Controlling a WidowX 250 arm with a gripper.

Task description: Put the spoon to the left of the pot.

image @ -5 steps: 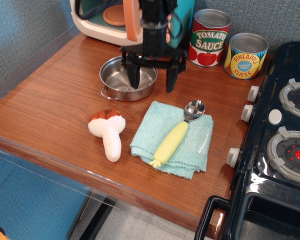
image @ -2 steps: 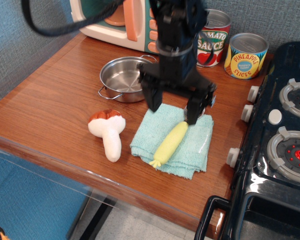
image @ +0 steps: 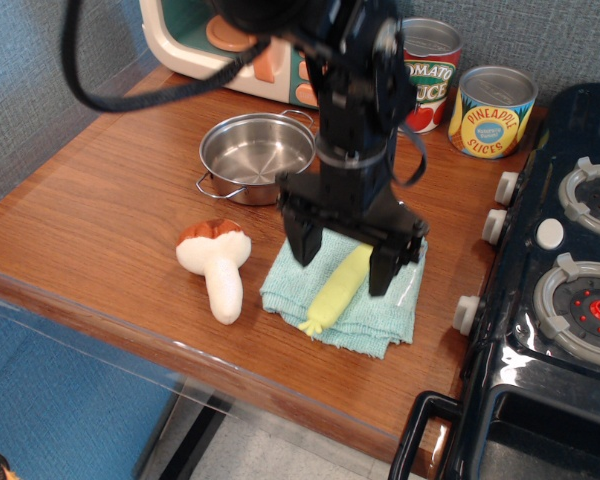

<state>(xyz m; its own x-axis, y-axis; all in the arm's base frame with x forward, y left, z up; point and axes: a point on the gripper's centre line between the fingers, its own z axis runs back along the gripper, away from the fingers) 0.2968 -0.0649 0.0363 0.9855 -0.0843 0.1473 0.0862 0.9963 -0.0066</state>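
The spoon (image: 336,291) lies on a light green cloth (image: 395,305) near the table's front edge. Only its pale yellow handle shows; the silver bowl is hidden behind my arm. My black gripper (image: 344,262) is open, its two fingers straddling the handle's upper part, one finger (image: 307,240) on the left and one on the right. It is low over the cloth. The steel pot (image: 255,154) with loop handles stands empty behind and to the left of the cloth.
A white plush mushroom (image: 217,266) lies left of the cloth. A tomato sauce can (image: 427,80) and a pineapple can (image: 491,110) stand at the back. A toy microwave (image: 210,35) is at the back left. A black toy stove (image: 560,290) fills the right side.
My gripper has moved from above the pot forward and down to the cloth, and now straddles the spoon handle. The spoon has not moved.
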